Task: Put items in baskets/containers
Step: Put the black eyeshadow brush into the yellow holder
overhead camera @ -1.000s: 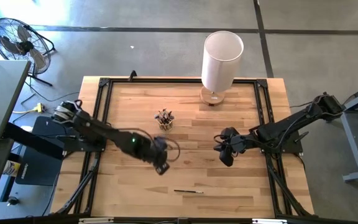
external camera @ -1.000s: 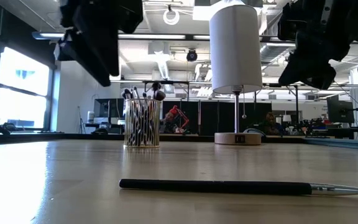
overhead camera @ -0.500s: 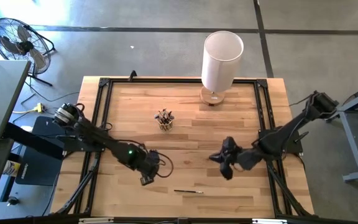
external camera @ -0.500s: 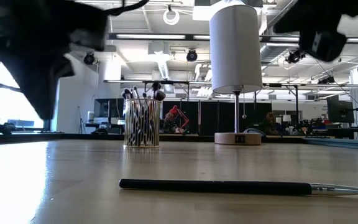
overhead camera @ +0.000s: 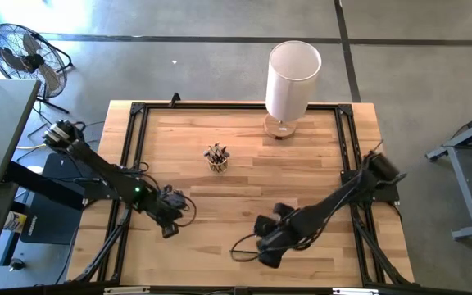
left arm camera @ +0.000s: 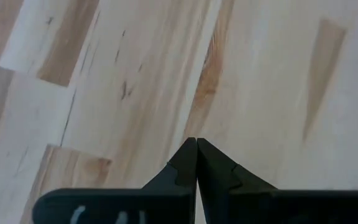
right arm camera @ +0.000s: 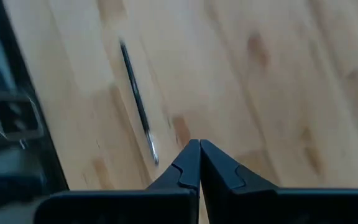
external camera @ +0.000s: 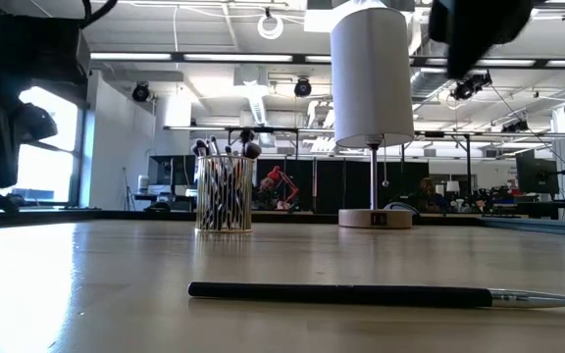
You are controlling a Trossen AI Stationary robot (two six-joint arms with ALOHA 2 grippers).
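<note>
One dark thin brush (external camera: pixel 341 292) lies flat on the wooden table near its front edge. It also shows in the right wrist view, brush (right arm camera: pixel 137 102), just ahead of my right gripper (right arm camera: pixel 199 143), which hovers above it, shut and empty. The small clear cup (overhead camera: pixel 216 157) stands upright mid-table with several brushes upright in it, cup (external camera: pixel 224 196). My left gripper (left arm camera: pixel 196 142) is shut and empty over bare wood near the table's left side, left gripper (overhead camera: pixel 169 228).
A tall white cylinder on a wooden base (overhead camera: pixel 292 78) stands at the table's far edge. A black frame (overhead camera: pixel 138 115) runs around the tabletop. Bare wood lies between the cup and the lone brush. A fan (overhead camera: pixel 23 53) stands on the floor beyond the far left corner.
My right gripper has swung from mid-right toward the table's near edge and left, coming over the lone brush. My left gripper has drawn back from the table's middle toward its left and near side. The brush and the cup have stayed put.
</note>
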